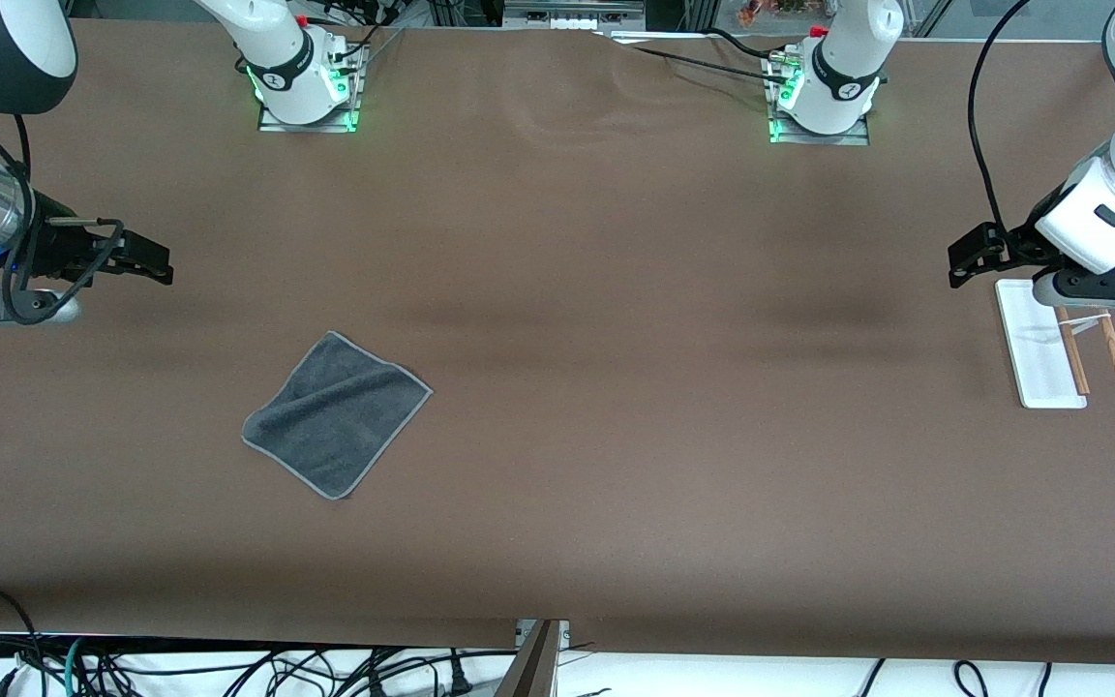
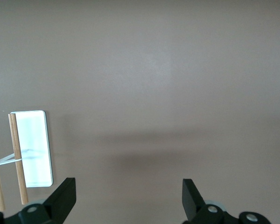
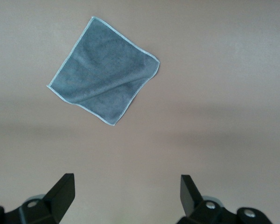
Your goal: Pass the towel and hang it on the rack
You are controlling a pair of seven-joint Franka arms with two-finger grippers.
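Note:
The towel [image 1: 336, 414] [image 3: 103, 75] lies flat on the brown table, dark grey side up with a light stitched edge, toward the right arm's end. My right gripper [image 1: 153, 261] [image 3: 127, 189] hovers open above the table at that end, apart from the towel, nothing between its fingers. The rack [image 1: 1038, 348] [image 2: 33, 148], a white flat base with two thin wooden rods [image 1: 1072, 350], stands at the left arm's end. My left gripper [image 1: 966, 259] [image 2: 129, 193] hangs open and empty just beside the rack.
The brown table cover [image 1: 616, 339] spreads wide between towel and rack. Both arm bases [image 1: 304, 87] stand along the table edge farthest from the front camera. Cables [image 1: 228, 668] hang below the edge nearest that camera.

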